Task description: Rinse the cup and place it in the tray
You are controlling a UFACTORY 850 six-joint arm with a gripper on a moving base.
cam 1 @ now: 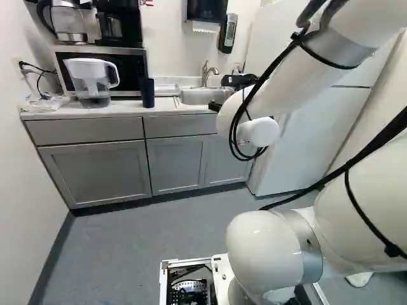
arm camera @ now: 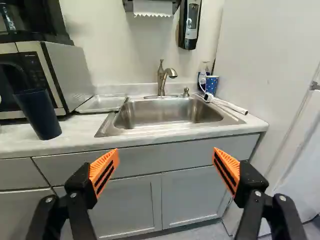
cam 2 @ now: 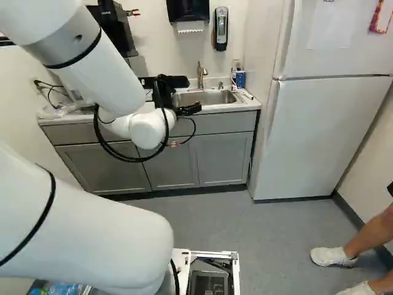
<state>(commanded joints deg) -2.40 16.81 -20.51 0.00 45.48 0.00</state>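
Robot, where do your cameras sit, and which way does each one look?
Left base view: behind my arm, to its left, looking ahead and a little down; the arm stands right of the middle.
Right base view: behind my arm, to its right, facing the same kitchen; the arm fills the left, and the fridge shows.
Wrist view: on my wrist, looking along my open gripper at the sink.
Both base views share my arm and the sink.
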